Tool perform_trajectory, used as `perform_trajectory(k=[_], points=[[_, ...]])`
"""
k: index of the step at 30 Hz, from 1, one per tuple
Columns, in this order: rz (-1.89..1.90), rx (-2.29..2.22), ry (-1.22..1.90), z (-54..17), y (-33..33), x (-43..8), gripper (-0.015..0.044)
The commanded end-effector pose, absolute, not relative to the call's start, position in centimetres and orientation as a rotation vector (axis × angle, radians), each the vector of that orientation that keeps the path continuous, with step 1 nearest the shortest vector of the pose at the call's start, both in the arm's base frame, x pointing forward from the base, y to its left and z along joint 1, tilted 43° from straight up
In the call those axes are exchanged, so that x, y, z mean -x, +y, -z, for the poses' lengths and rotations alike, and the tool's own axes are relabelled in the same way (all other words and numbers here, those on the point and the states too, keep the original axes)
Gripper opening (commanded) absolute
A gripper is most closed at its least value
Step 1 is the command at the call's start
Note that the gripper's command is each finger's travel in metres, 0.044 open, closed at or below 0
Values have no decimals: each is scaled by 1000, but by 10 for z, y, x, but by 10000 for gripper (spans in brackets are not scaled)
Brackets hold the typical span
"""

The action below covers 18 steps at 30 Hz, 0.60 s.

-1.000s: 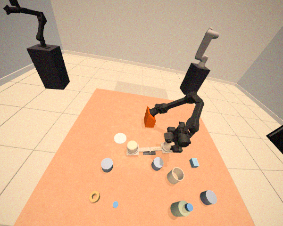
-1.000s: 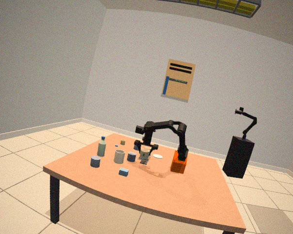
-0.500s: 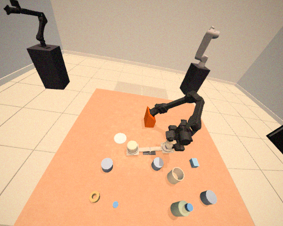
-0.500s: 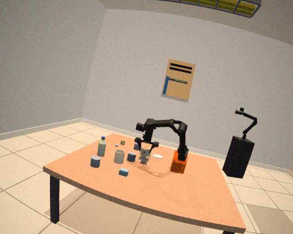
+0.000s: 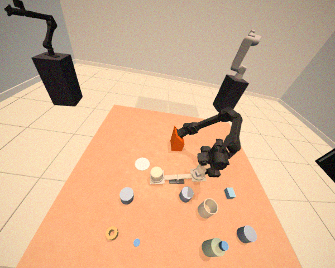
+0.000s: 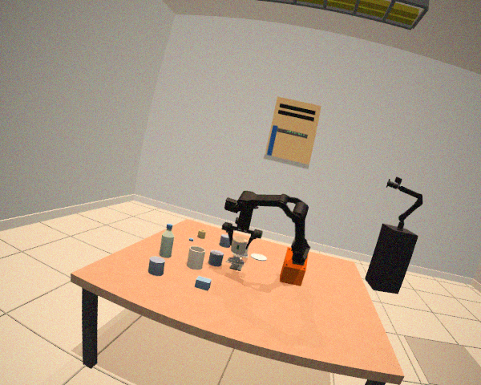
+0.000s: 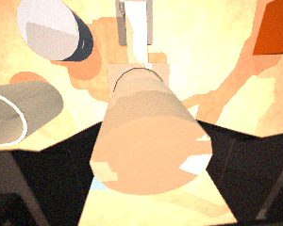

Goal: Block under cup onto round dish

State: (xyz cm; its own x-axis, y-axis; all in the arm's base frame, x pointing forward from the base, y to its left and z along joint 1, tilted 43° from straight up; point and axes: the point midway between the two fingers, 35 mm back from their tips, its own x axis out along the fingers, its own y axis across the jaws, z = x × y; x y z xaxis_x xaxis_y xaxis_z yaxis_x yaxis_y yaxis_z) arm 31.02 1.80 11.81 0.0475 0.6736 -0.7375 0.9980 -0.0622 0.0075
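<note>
My gripper (image 5: pixel 204 170) (image 6: pixel 239 245) (image 7: pixel 144 123) is shut on the right-hand pale cup (image 6: pixel 239 242) (image 7: pixel 151 155), which is upside down and held a little above the right pan of the balance (image 5: pixel 177 177) (image 7: pixel 138 38). The other pale cup (image 5: pixel 156 173) stands upside down on the left pan. It is hidden in the exterior view. The round white dish (image 5: pixel 142 163) (image 6: pixel 258 257) lies beyond the left pan, with nothing on it. I cannot make out a block on the right pan; the held cup and fingers cover much of it.
Grey-blue cylinders (image 5: pixel 126 196) (image 5: pixel 186 194) (image 5: pixel 246 234), an open beige cup (image 5: pixel 204 210) (image 6: pixel 196 258), a green bottle (image 5: pixel 211 248) (image 6: pixel 166 245), a light blue block (image 5: pixel 230 193) (image 6: pixel 202 283), a yellow ring (image 5: pixel 107 235) and a blue disc (image 5: pixel 136 242) stand around. The orange arm base (image 5: pixel 177 145) (image 6: pixel 293 273) is behind the balance.
</note>
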Motion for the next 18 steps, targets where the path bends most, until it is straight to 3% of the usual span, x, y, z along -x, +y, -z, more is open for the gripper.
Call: perform_trajectory(k=[1,18], points=[[774,-1790,1672,-124,13,-310,0],[776,-1798,1682,-134,6,-306,0]])
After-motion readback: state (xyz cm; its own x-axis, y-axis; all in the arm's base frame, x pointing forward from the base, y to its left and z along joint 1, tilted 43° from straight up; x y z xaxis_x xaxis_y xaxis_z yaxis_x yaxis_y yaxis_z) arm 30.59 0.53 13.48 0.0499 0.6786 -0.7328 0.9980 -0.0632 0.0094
